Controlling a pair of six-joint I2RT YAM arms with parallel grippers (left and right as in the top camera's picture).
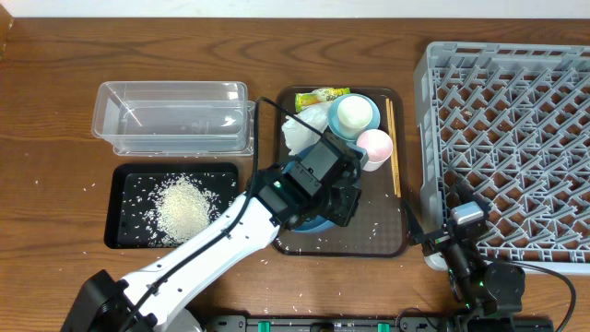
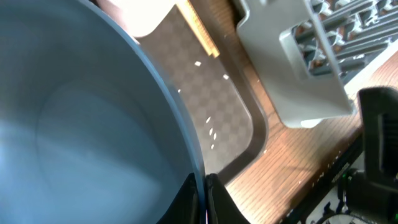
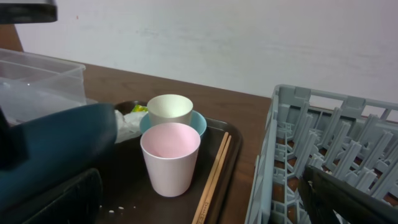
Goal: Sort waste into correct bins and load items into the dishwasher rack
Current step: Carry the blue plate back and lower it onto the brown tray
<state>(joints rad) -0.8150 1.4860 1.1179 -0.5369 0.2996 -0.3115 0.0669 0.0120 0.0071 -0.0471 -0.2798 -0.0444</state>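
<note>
Well, the left gripper (image 2: pixel 204 188) is clenched on the rim of the large blue dish (image 2: pixel 81 124), down at the front of the dark brown serving tray (image 1: pixel 387 242). The dish is round, so there's no long axis to call; its smooth, matte blue hollow opens towards the wrist, rim cutting diagonally across that view. Whether it's tilted or flat, I can't tell. The wooden chopsticks (image 1: pixel 395 148) lie together along the serving tray's right edge, running front to back, parallel with the side of the grey rack (image 1: pixel 516 138). The pink cup (image 3: pixel 170 155) stands upright, mouth up, and behind it the white cup (image 3: pixel 169 109) sits in the light-blue bowl (image 3: pixel 200 123). The napkin (image 1: pixel 300 134) and yellow-green wrapper (image 1: pixel 323 95) are at the far end. The right gripper (image 1: pixel 468 195) hangs released by the rack's near corner. The brown wooden tabletop (image 1: pixel 55 111) is speckled with grains, rice (image 1: pixel 184 207) is piled in the black tray (image 1: pixel 129 184), the clear tub (image 1: pixel 175 115) is behind that, and there's a plain white wall (image 3: pixel 249 37).
</note>
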